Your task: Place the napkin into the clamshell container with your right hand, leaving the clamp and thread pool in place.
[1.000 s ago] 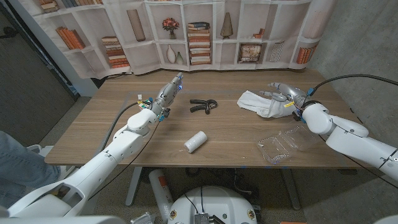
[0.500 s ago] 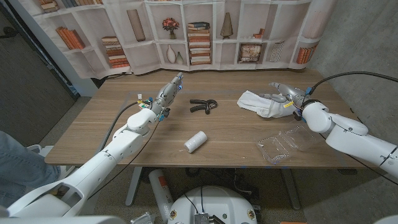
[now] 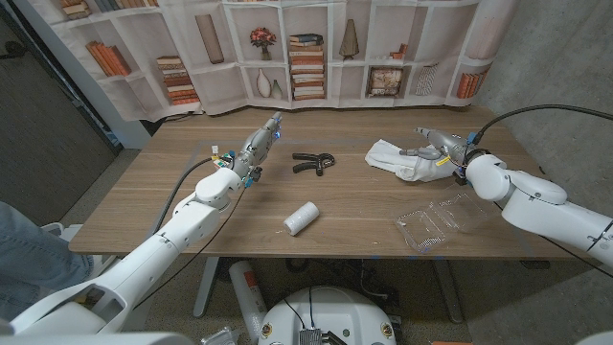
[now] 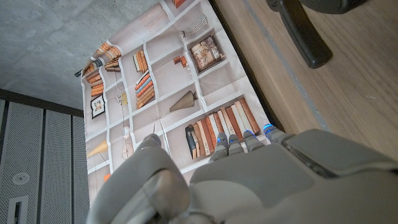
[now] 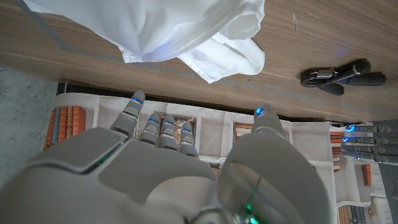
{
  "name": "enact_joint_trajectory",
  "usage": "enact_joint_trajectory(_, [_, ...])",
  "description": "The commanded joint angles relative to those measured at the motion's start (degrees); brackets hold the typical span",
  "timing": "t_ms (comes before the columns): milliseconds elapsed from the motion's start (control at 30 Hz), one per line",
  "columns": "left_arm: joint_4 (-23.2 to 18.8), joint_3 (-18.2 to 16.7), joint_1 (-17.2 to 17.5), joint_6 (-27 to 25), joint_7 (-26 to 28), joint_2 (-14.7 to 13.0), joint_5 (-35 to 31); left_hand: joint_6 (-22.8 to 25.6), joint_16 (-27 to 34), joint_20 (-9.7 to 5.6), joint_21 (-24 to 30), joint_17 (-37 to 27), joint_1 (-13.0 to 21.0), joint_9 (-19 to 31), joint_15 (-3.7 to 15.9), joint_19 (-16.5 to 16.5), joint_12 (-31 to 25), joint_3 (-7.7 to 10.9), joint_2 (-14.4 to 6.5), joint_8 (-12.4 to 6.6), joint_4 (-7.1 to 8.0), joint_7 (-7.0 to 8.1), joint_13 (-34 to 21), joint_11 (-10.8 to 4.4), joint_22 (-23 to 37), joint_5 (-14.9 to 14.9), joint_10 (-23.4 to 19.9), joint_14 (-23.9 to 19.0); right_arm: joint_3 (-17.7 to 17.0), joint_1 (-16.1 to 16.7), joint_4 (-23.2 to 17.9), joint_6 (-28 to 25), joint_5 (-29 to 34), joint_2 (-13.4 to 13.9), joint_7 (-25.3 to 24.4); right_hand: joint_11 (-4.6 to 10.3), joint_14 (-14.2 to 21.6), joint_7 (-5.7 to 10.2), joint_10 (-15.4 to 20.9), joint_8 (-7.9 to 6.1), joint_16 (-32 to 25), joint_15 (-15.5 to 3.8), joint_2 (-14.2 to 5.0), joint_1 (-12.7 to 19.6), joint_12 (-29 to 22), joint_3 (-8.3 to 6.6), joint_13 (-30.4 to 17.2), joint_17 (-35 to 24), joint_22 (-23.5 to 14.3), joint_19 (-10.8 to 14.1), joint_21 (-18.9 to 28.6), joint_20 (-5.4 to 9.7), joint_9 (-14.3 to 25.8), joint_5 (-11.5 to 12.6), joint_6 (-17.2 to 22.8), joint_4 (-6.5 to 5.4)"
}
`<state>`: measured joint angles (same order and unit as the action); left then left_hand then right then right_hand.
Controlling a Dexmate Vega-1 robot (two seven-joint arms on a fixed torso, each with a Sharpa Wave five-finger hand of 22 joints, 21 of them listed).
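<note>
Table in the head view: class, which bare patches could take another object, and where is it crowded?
Bare wood lies between the clamp and the napkin, and between the thread spool and the clamshell container. It is crowded at the right, where the right hand meets the napkin.

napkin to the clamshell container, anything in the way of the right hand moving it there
Nothing visible blocks it. The right hand is already at the napkin, and the table between the napkin and the clamshell container nearer the front edge looks bare. The clamp and the thread spool lie off to the left, away from that path.
</note>
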<state>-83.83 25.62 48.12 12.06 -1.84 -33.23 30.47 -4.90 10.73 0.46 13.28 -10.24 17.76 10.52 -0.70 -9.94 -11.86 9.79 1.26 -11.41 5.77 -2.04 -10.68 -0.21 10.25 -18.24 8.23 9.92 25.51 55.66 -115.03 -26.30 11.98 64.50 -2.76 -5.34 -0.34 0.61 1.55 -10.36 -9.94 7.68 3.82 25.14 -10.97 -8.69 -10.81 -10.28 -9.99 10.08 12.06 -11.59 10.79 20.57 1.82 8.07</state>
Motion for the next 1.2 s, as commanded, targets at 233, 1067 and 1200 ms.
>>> enact_joint_trajectory(233, [1.2,0.08,-0.35,0.52,-0.39,0.52,0.22,-0.18,0.01,0.71,-0.19,-0.15,0.48,0.31,0.11,-6.17,0.13,-0.29,-0.7,0.05,0.12,0.15,-0.12,-0.22,0.26,-0.09,0.12,1.64,4.45,-4.85,-0.38,-5.63,2.39,-0.22,7.2,-0.85,-2.9,-0.33,-3.99,0.43,-0.03,1.21,1.3,-0.07,0.51,0.98,-0.23,-0.21,-0.22,-0.38,-0.64,-0.79,0.27,1.26,-4.27,-0.36])
enact_joint_trajectory(1067, [3.98,0.64,-1.86,1.54,-1.88,1.67,0.34,-0.75,-0.04,1.36,-0.49,-0.16,0.67,0.32,0.09,-6.37,0.23,-0.46,-0.96,0.25,0.07,0.08,-0.13,-0.15,0.3,0.0,0.37,1.79,8.54,-8.58,-0.79,-11.58,5.17,-0.59,12.4,-1.75,-2.61,0.36,-5.68,-0.91,-0.59,1.89,1.5,0.4,0.11,1.36,-0.21,-0.15,-0.33,0.92,-0.4,-0.75,0.25,2.26,-2.51,-0.43])
enact_joint_trajectory(1200, [3.97,0.69,-1.92,1.4,-1.82,1.64,0.26,-0.74,-0.06,1.4,-0.55,-0.16,0.7,0.33,0.02,-6.43,0.24,-0.49,-0.99,0.23,0.07,0.07,-0.13,-0.13,0.31,0.02,0.39,1.85,8.9,-8.93,-0.63,-11.79,5.32,-0.58,12.79,-1.86,-2.66,0.37,-5.69,-0.93,-0.58,1.96,1.45,0.51,0.04,1.35,-0.21,-0.15,-0.34,1.08,-0.37,-0.76,0.24,2.34,-2.47,-0.41])
